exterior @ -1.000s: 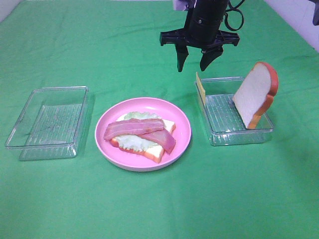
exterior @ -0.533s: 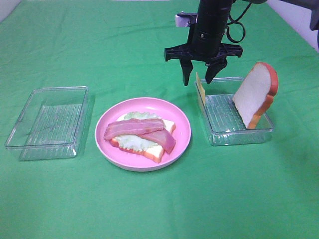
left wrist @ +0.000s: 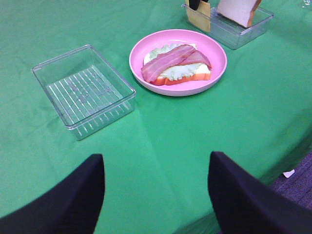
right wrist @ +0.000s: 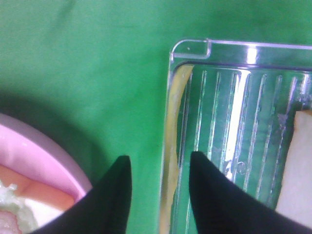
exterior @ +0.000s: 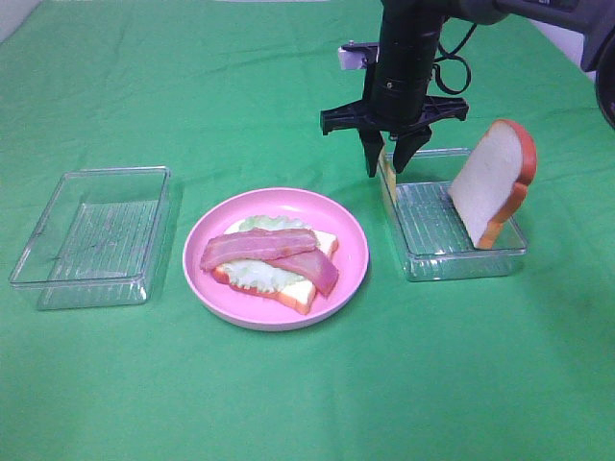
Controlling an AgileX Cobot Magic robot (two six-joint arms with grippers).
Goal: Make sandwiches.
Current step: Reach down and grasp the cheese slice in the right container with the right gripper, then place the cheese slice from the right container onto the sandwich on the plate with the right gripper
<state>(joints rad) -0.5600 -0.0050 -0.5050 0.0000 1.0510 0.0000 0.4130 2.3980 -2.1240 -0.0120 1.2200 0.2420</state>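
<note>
Step in hand: picking up the cheese (exterior: pixel 388 184). It stands on edge inside the right-hand tray (exterior: pixel 461 264), against the wall nearest the plate (exterior: pixel 351 274), with its top edge above the rim. A bread slice (exterior: pixel 490 182) leans at the tray's other side, apart from the cheese.

Right gripper (exterior: pixel 387 169): points straight down, fingers apart, one on each side of the cheese's top edge. In the wrist view one finger hangs outside the tray wall and the other inside, so wall and cheese both lie in the gap. We see no contact yet.

Left gripper (left wrist: pixel 156 156): fingers wide, nothing between them, well away from the work.

On the plate: base slice (exterior: pixel 298 288), lettuce (exterior: pixel 252 276), and two bacon strips (exterior: pixel 264 245) on top. Cheese and top slice are not yet added.

Grasp notes (our judgement): we close only on the part above the rim, or the wall gets pinched too. The cheese looks thin and may slip, so we centre the fingers on it, squeeze, then lift straight up clear of the rim before crossing to the plate.
</note>
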